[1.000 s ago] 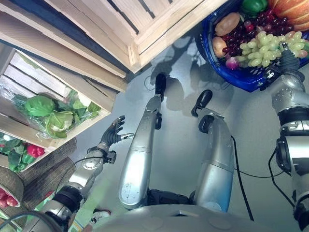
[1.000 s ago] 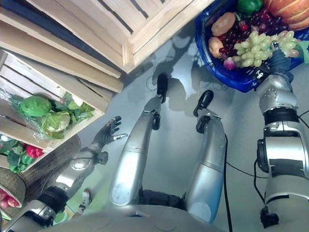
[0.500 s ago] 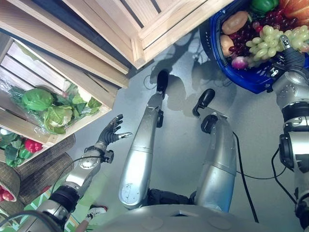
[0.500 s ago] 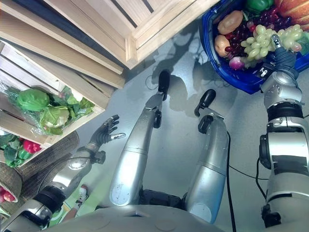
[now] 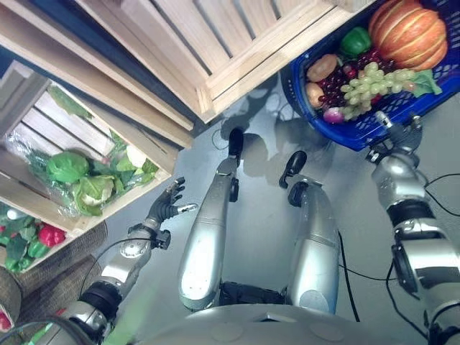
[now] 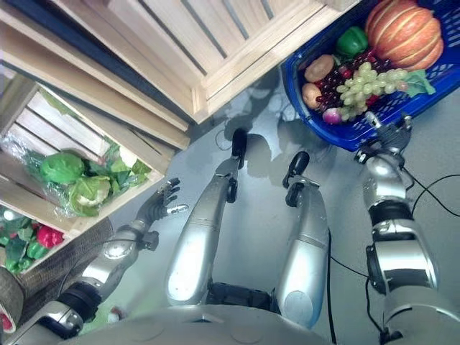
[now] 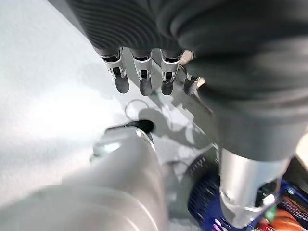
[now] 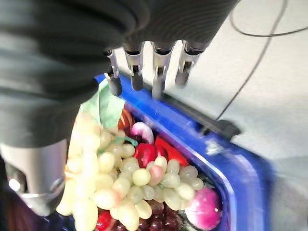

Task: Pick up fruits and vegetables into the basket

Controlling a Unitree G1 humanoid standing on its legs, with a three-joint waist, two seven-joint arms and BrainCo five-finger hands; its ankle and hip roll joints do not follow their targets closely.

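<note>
- The blue basket [image 5: 359,136] is cut off at the 1 o'clock corner of our head views, so we cannot see its far rim.
- Inside we make out a pumpkin [image 5: 407,33], green grapes [image 5: 370,88], dark grapes [image 5: 332,83], a green pepper [image 5: 354,41] and two brownish fruits too small to name.
- Our right hand [image 5: 402,133] hangs just beside the basket's near rim, fingers straight and relaxed, holding nothing.
- Our left hand [image 5: 167,207] hovers over the grey floor [image 5: 266,180] at 8 o'clock, fingers spread, empty.
- Wooden crates [image 5: 215,50] line the 10 to 12 o'clock side.
- One crate [image 5: 43,187] at 9 o'clock holds cabbages [image 5: 68,167] under wrapping; red and green produce [image 5: 32,241] lies beyond, blurred.
</note>
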